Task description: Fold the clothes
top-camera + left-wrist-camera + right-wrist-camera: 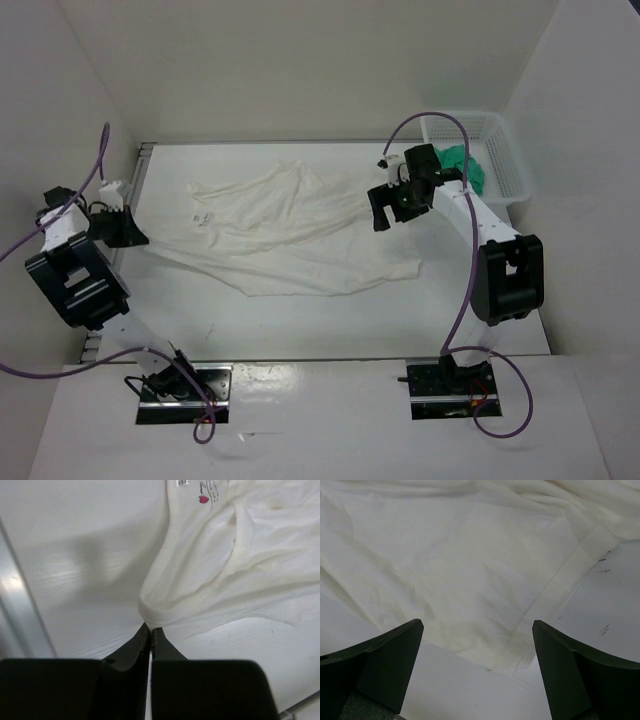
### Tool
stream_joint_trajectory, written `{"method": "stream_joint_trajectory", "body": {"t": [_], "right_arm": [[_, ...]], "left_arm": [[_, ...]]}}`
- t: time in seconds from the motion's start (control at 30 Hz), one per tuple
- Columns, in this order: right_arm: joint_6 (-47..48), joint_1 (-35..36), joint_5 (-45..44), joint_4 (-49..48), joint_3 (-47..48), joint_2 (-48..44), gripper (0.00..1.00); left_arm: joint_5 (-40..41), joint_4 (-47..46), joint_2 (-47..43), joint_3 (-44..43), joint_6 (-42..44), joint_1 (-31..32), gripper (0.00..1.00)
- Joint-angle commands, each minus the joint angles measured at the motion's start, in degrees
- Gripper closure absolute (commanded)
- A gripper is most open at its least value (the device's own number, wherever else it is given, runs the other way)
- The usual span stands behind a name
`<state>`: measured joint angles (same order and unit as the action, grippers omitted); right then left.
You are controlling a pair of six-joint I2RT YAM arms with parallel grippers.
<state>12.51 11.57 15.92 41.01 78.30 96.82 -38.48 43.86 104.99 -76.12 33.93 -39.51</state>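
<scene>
The clothes (290, 230) are one large white wrinkled garment spread across the middle of the table. My left gripper (132, 236) is at the garment's left corner. In the left wrist view, the left gripper (151, 628) is shut, with the pale hem of the clothes (210, 580) pinched at its tips. My right gripper (384, 212) hovers over the garment's right side. Seen from the right wrist, that gripper (477, 626) is open, its fingers (400, 655) wide apart above a hemmed corner of the clothes (470, 570), nothing between them.
A white mesh basket (505, 160) stands at the back right behind the right arm, with a green cloth (468, 165) in it. A small printed label (206, 492) shows on the garment. White walls close in the table; a metal rail (142, 165) runs along its left edge.
</scene>
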Motion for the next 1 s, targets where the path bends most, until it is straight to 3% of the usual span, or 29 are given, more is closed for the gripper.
{"method": "stream_joint_trajectory", "body": {"t": [0.0,0.23,0.47,0.73,0.97], "right_arm": [[2.7,-0.4,-2.7,2.4,-0.3,-1.6,0.01],[7.8,-0.4,-6.3,6.3,-6.1,-0.2,0.01],[14.7,1.8,-7.3,11.5,-9.8,-3.5,0.01],[16.2,19.1,-15.6,10.0,-15.2,-8.9,0.01],[16.8,20.8,-16.6,5.8,-17.8,-4.5,0.01]], "left_arm": [[-4.9,1.1,-10.5,-5.1,-5.3,0.0,1.00],[-4.1,-0.2,-26.5,-4.9,-15.8,0.0,1.00],[-5.7,-0.2,-28.9,1.1,-16.9,0.6,1.00],[-1.9,1.4,-30.8,2.5,-19.3,1.2,1.00],[1.1,1.4,-32.1,5.7,-22.6,1.7,1.00]]}}
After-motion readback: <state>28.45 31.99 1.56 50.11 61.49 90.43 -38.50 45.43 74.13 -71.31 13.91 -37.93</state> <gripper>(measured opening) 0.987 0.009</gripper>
